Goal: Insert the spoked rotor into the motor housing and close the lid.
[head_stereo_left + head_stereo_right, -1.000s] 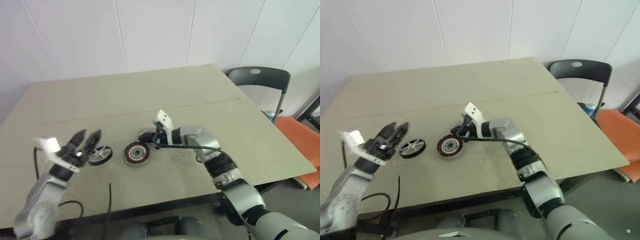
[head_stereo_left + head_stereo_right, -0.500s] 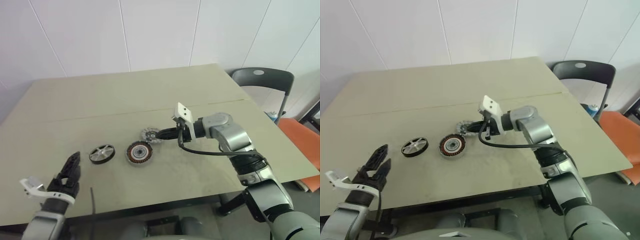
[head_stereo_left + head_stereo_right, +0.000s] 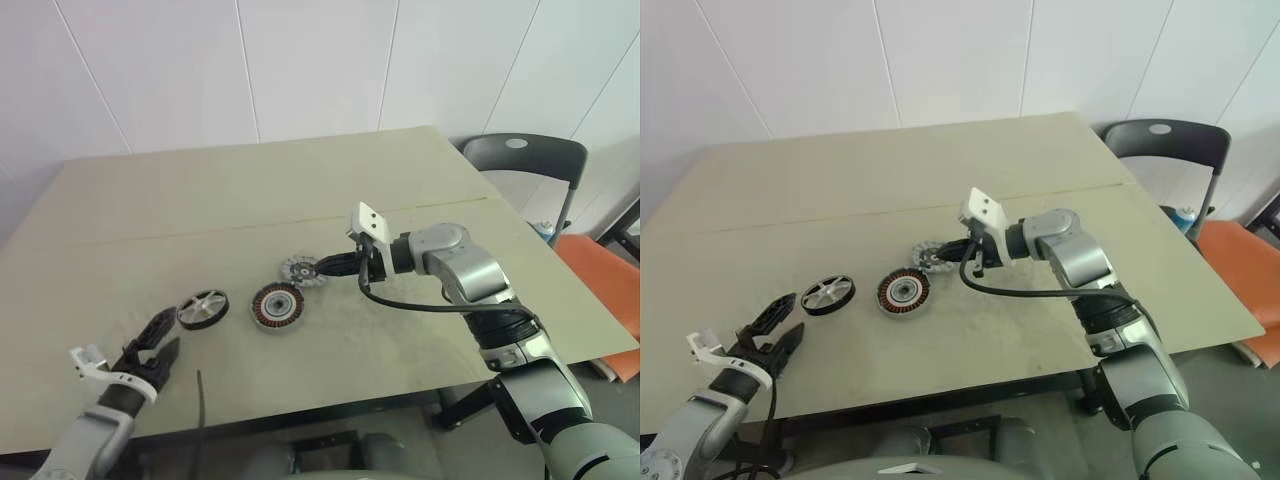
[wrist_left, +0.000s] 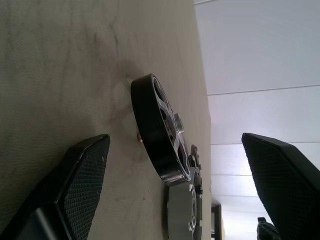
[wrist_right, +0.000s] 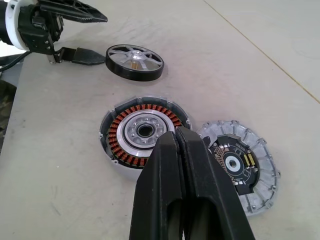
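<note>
Three parts lay flat in a row on the table (image 3: 420, 350) — rotor (image 3: 202, 308), housing (image 3: 277, 305), lid (image 3: 300, 270). From the housing, rotor at nine o'clock, a short way off; lid at one o'clock, just beside it, rims nearly touching. Housing sat empty, copper windings and pale centre exposed. Lid faced up with its dark centre showing.

Left pincer (image 3: 155, 348) hovered low near the table's front edge, at seven o'clock from the rotor, fingers (image 4: 85, 175) spread wide apart and pointed at the rotor — nothing between them. Right pincer (image 3: 322, 266) reached in from three o'clock, fingers pressed together, tips at the lid's edge beside the housing; contact with the lid could not be told.

Dark chair (image 3: 520, 165) stood beyond the table's far right corner.
</note>
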You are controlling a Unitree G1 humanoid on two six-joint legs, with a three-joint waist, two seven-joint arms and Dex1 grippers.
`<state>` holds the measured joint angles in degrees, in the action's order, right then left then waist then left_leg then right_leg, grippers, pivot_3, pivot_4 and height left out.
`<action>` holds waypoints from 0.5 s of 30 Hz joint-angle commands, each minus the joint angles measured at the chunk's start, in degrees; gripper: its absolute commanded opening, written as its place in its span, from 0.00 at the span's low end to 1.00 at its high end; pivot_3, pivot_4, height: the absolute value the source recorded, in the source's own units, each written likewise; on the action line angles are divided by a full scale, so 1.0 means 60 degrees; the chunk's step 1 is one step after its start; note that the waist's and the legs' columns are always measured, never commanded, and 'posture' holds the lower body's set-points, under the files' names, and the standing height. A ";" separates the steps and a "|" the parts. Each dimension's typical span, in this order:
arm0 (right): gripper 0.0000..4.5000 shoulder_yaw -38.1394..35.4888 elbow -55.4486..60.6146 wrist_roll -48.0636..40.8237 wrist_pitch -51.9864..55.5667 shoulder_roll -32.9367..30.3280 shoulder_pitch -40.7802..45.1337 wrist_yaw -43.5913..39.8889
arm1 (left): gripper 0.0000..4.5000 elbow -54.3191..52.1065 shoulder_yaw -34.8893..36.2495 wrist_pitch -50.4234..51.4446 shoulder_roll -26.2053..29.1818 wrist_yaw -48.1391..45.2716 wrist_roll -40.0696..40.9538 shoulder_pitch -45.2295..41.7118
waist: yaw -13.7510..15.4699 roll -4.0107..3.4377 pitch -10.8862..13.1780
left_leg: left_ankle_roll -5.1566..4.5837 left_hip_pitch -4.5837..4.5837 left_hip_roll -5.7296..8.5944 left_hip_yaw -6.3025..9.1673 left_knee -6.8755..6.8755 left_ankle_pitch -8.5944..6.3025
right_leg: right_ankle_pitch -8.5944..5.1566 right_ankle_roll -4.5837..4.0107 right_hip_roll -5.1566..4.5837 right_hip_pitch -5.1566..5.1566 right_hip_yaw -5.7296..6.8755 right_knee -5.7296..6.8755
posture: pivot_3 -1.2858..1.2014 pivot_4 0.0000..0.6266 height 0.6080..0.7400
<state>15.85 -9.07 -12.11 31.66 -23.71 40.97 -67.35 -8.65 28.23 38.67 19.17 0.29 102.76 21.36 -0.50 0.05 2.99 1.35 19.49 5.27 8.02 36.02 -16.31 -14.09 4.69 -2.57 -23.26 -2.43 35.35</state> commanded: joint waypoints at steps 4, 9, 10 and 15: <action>0.01 -0.0069 0.0351 -0.0123 -0.0057 0.0026 0.0140 0.0160 | 1.00 0.1589 -0.0168 0.0914 0.0429 -0.1284 -0.0907 -0.0664 | 0.0159 -0.0075 -0.0007 | 0.0021 -0.0011 0.0000 0.0001 0.0009 -0.0008 | 0.0000 -0.0001 0.0000 0.0005 0.0003 0.0017 | 0.52 0.00 1.00; 0.01 -0.0052 0.0337 -0.0121 -0.0033 0.0035 0.0128 0.0238 | 1.00 0.2392 -0.0078 0.1440 0.0774 -0.2093 -0.1444 -0.1092 | 0.0225 -0.0110 -0.0019 | 0.0037 -0.0018 -0.0014 0.0001 0.0014 -0.0007 | 0.0000 -0.0004 -0.0003 0.0001 0.0024 0.0021 | 0.52 0.00 1.00; 0.01 -0.0045 0.0322 -0.0114 -0.0040 0.0039 0.0127 0.0255 | 1.00 0.2573 -0.0065 0.1525 0.0862 -0.2254 -0.1571 -0.1212 | 0.0227 -0.0119 -0.0023 | 0.0037 -0.0018 -0.0014 0.0001 0.0015 -0.0007 | 0.0000 -0.0004 -0.0005 0.0001 0.0025 0.0021 | 0.52 0.00 1.00; 0.01 -0.0011 0.0241 -0.0094 -0.0071 0.0082 0.0144 0.0320 | 1.00 0.2995 -0.0004 0.2007 0.1127 -0.2759 -0.1884 -0.1835 | 0.0235 -0.0143 -0.0026 | 0.0045 -0.0019 -0.0031 0.0001 0.0017 -0.0002 | 0.0002 -0.0007 -0.0022 0.0003 0.0070 0.0028 | 0.52 0.00 1.00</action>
<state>15.95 -9.07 -12.10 31.75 -23.58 40.95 -65.61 7.43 28.23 50.56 25.35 -16.67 93.99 12.00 0.91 -0.81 2.83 1.62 19.38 5.04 8.04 36.13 -16.32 -14.07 4.63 -2.72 -23.23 -1.92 35.53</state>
